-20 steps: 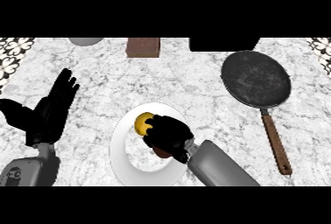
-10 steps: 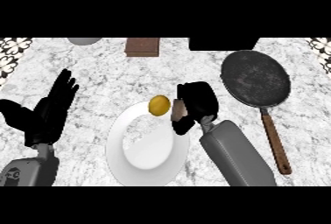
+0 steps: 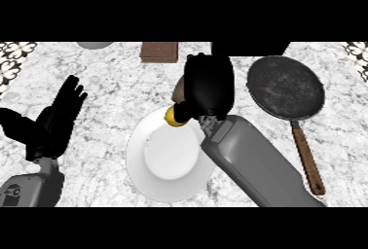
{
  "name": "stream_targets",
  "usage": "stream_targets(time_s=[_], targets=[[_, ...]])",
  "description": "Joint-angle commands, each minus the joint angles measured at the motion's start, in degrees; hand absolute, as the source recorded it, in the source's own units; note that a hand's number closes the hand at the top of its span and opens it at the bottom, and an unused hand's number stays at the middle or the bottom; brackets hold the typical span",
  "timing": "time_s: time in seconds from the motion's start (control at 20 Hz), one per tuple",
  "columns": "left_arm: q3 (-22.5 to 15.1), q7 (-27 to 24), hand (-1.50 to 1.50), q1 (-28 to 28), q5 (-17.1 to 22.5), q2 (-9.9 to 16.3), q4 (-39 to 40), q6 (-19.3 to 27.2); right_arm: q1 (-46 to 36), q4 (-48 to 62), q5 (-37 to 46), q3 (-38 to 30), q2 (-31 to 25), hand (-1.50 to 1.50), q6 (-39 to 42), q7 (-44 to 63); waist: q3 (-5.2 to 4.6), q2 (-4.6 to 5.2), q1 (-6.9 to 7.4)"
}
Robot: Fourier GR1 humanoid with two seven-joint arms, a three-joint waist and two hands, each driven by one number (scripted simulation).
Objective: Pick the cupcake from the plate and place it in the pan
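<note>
The right hand [image 3: 207, 90] hangs above the marbled desk [image 3: 108, 87], its fingers curled round the cupcake [image 3: 174, 116], of which only a yellow edge and a sliver of brown side [image 3: 179, 90] show past the black fingers. The cupcake sits over the upper right rim of the white plate [image 3: 169, 160], whose middle lies bare; whether the cake touches the rim cannot be told from this steep angle. The grey right forearm [image 3: 255, 165] crosses the plate's right side. To the right, apart from the hand, lies the dark pan [image 3: 286, 87], its brown handle [image 3: 307, 160] pointing toward the lower edge. At the left, the left hand [image 3: 54, 121] rests open, fingers spread and pointing up, well away from the plate. Along the far edge of the desk stand a brown block [image 3: 159, 51], a pale round object [image 3: 95, 44] cut off by the frame, and a black shape [image 3: 251, 47] just beyond the pan.
</note>
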Motion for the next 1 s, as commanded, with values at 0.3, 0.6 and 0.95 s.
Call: stream_targets(time_s=[0.3,0.6,0.95], targets=[[0.9,1.2,0.00,1.0,0.0,0.1,-2.6,-0.2,-6.8,0.9,-0.3,-12.3,-4.8,1.50,-0.3,0.5,0.03,0.27,-0.23],[0.0,0.8,0.00,1.4,-0.8,-1.0,-3.2,0.1,-0.8,4.6,-1.6,-18.9,-12.5,1.50,-10.5,-8.8,0.06,0.35,-0.25],[0.9,-0.2,0.00,-0.2,-0.7,-0.6,-0.2,-1.2,5.9,9.2,-5.2,-26.1,-17.6,1.50,-21.2,-19.6,0.06,0.35,-0.46]])
